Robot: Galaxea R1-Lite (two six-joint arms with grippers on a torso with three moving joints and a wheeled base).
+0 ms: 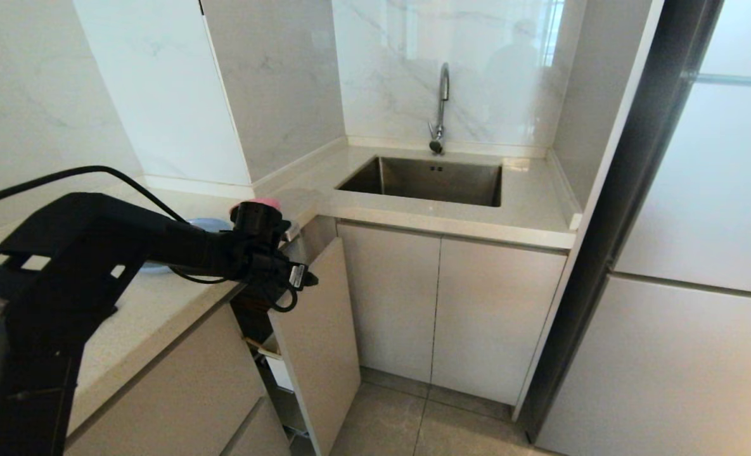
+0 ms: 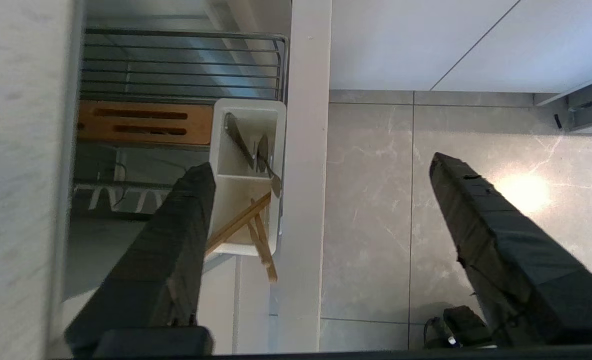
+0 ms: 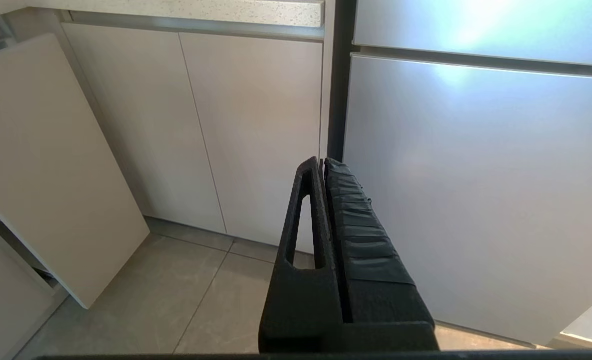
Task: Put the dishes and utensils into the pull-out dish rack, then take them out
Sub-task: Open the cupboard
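Pull-out dish rack (image 2: 181,65): drawn out of the lower cabinet beside the counter, chrome wire basket showing in the left wrist view, its beige front panel (image 1: 318,342) standing edge-on toward the floor.

Wooden strip (image 2: 143,121): brown, two dark slots, lying across the rack next to the utensil cup.

Utensil cup (image 2: 246,175): white, two compartments, set against the inner face of the front panel.

Silver utensil (image 2: 263,157): stands tilted in the cup compartment nearer the wire basket, its handle reaching over the divider.

Chopsticks (image 2: 248,222): pale wood, a pair, lying slanted in the other compartment with their ends poking past the cup's rim.

Pink bowl (image 1: 262,202): on the counter (image 1: 153,297), only its rim visible behind the left arm's wrist.

Light-blue plate (image 1: 207,224): on the same counter just beside the bowl, mostly hidden by the arm.

Left gripper (image 2: 320,200): hangs above the rack pointing down, fingers spread wide and holding nothing, one finger over the cup's edge, the other over the floor tiles (image 2: 375,200).

Right gripper (image 3: 324,172): low beside the cabinet doors (image 3: 226,130), fingers pressed together, empty.

Steel sink (image 1: 429,180) with tap (image 1: 440,107): in the far counter, well apart from the rack.
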